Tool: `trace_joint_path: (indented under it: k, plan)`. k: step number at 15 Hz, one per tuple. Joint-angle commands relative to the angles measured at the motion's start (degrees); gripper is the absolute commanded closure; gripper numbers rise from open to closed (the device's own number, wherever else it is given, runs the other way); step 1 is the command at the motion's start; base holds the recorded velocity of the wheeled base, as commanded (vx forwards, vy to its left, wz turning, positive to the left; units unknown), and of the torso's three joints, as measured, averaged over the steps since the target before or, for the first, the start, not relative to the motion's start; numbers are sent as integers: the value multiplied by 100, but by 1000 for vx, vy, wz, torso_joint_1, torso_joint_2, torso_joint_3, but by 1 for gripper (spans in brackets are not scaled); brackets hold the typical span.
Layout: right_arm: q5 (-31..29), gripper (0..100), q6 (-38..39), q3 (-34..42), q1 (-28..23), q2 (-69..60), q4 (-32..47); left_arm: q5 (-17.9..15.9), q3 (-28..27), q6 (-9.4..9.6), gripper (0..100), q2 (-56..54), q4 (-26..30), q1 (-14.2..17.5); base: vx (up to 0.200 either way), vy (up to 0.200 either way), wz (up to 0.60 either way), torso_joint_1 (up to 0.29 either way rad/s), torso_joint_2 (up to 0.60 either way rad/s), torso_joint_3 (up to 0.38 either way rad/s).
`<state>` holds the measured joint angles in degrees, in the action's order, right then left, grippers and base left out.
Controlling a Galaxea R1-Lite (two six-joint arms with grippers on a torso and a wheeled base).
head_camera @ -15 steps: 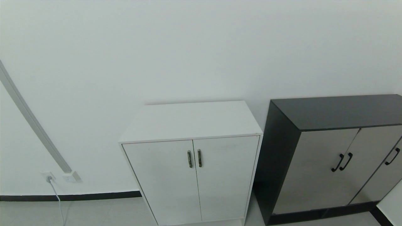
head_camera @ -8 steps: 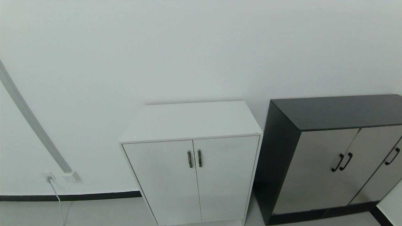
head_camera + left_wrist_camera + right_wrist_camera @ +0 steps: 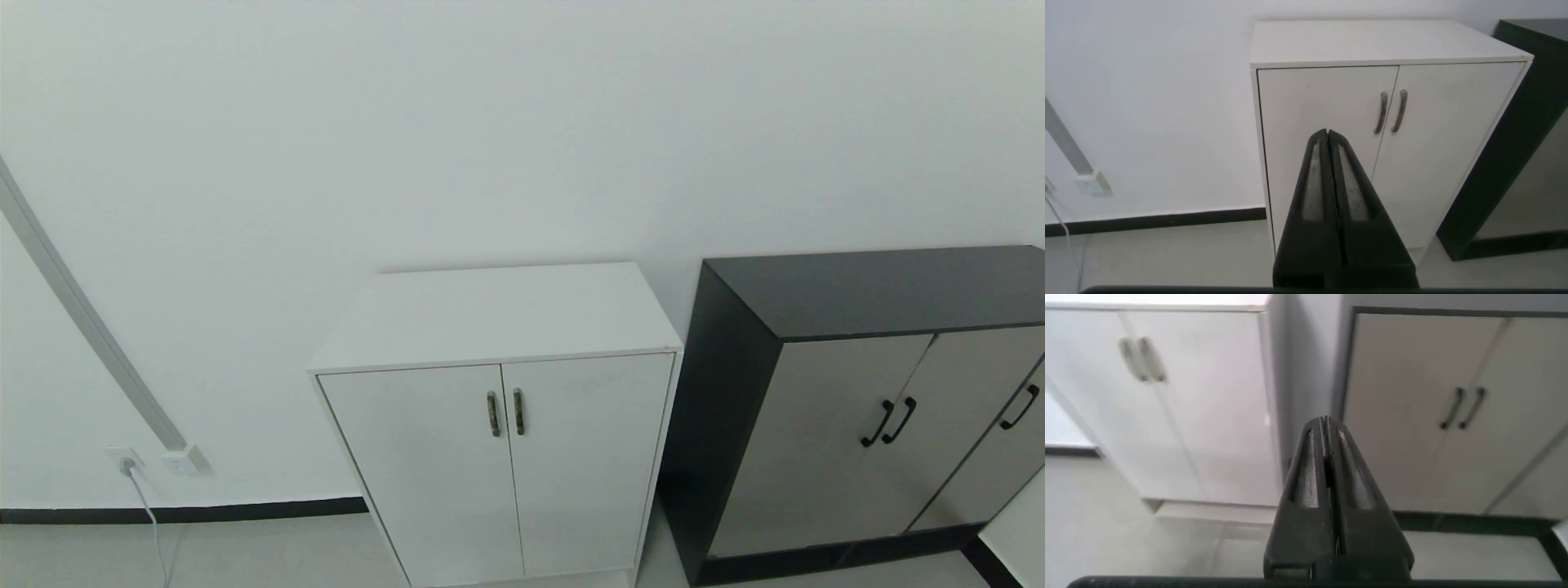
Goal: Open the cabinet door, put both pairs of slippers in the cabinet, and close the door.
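Left end effector (image 3: 1327,140): clenched closed with nothing in it, hanging in front of the white cabinet (image 3: 490,314) and well short of it.
Right end effector (image 3: 1325,425): same deal, pinched closed and empty. It faces the gap between the white cabinet and the black cabinet (image 3: 873,286).
Where the cabinet is: on the floor (image 3: 245,547) against the wall (image 3: 522,122), dead centre in your head view. The black one is just beside it on your right. Both its doors (image 3: 424,465) are closed.
Risk 1: there are two cabinets side by side, so you could go for the wrong one. I'd guess white is the target since it's centred, but that's only a guess.
Risk 2: the handles (image 3: 493,413) sit just beside each other at the door seam. Come in sloppy and you'd catch both, or the wrong one.
Risk 3: both end effectors are clamped closed, so if you forget to spread one first you'll just bump the handle.
Risk 4: the right door looks like it swings toward the black cabinet, and your own arm could end up in its path.
Count, cabinets: 2.
Count, white cabinet: 2 doors, 2 handles.
Count, black handles (image 3: 902,419): 3 in the head view.
Count, end effectors: 2.
Count, slippers: the task says two pairs, so 4 to stow.
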<state>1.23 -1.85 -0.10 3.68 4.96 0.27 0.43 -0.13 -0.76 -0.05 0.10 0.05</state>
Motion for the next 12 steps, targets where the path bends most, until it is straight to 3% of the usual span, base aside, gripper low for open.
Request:
trace_joint_path:
  k: [1, 7, 12]
  plan:
    - [0, 100, -8, -8, -245, -197, 0, 1, 5, -4, 100, 5, -1, 4, 0, 0, 0, 0, 0, 0]
    - [-325, 100, 642, 10, -351, -496, -62, 19, 5, 14, 100, 5, -1, 4, 0, 0, 0, 0, 0, 0]
    - [-378, 100, 634, 10, -359, -496, -62, 19, 5, 14, 100, 5, -1, 4, 0, 0, 0, 0, 0, 0]
